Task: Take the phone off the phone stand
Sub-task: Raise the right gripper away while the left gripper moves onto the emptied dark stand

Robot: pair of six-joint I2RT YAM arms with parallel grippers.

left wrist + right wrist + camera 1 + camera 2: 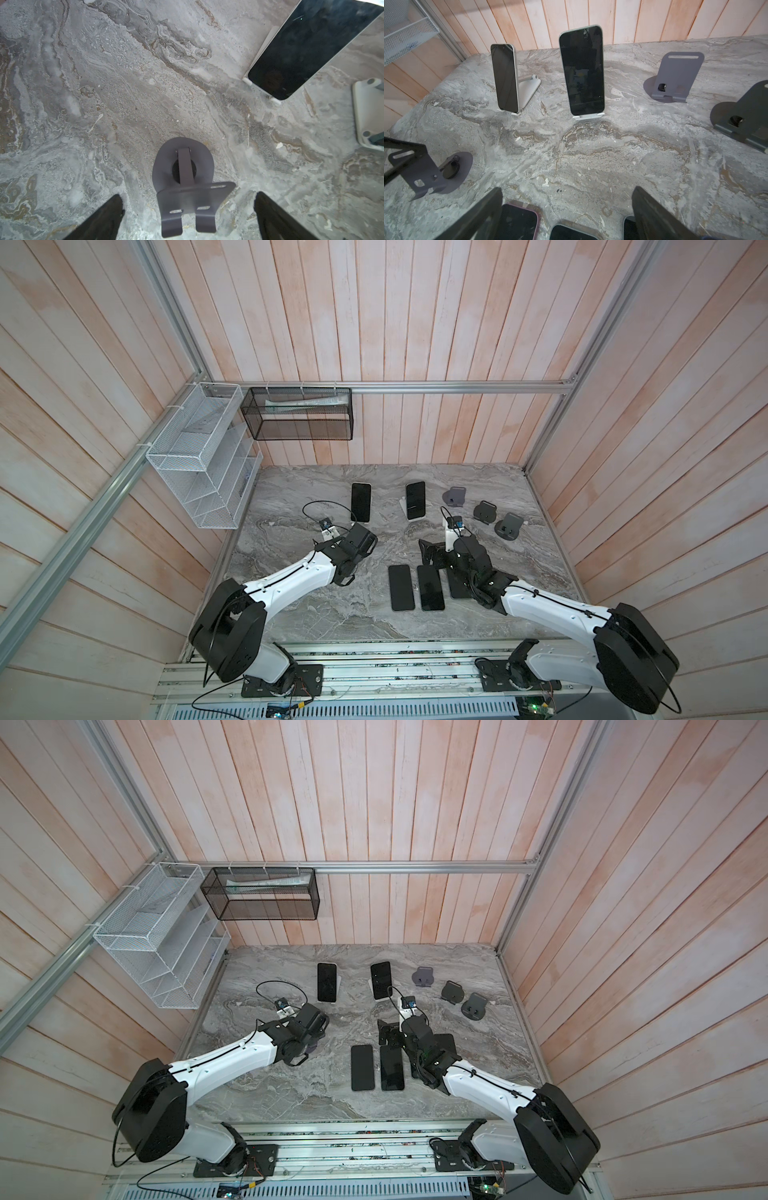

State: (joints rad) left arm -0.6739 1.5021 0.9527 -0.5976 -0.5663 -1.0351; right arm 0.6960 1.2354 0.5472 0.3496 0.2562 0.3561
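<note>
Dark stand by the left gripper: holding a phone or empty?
Empty: the dark stand shows bare backplate and hooks; no phone.

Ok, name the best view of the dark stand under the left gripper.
Left wrist view: the dark stand shows whole, from above. Right wrist view: side-on, partly blocked. Both top views: mostly hidden under the left arm.

The phone (581, 70) is glossy-fronted, the grey stand (679, 70) matt metal, the tabletop (591, 155) veined stone.

The grey marble-patterned tabletop (316, 614) carries two white folding phone stands (529, 89) at the back, four dark grey metal phone stands (509, 526), and four black-screened phones (400, 587) lying flat near the front.
</note>
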